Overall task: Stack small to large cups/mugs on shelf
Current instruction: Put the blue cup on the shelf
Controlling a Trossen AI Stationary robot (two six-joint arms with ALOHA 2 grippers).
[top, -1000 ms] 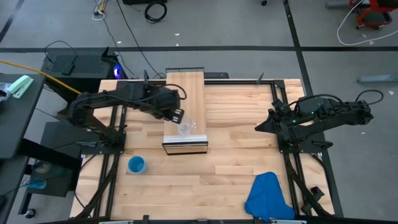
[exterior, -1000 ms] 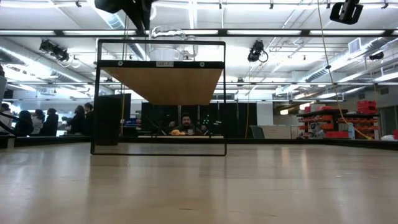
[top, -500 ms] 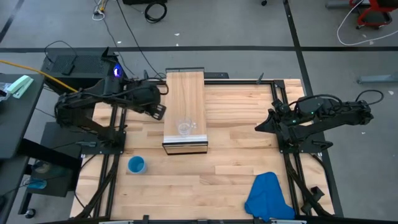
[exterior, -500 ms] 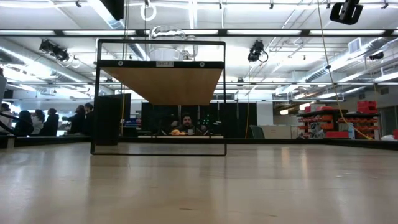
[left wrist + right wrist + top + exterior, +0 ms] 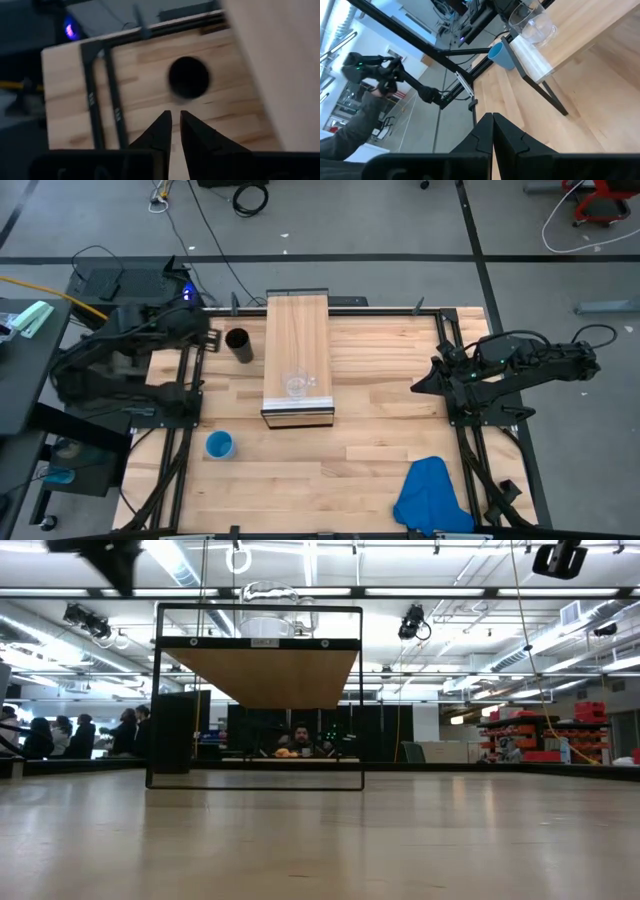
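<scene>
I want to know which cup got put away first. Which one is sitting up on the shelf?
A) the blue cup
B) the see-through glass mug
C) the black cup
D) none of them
B: the glass mug stands on the shelf, while the black cup and the blue cup stand down on the table.

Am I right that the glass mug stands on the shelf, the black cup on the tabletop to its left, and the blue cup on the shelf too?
Not quite: the high view shows the blue cup on the tabletop, near its front left, not on the shelf. The glass mug on the shelf and the black cup left of it are as you say.
</scene>
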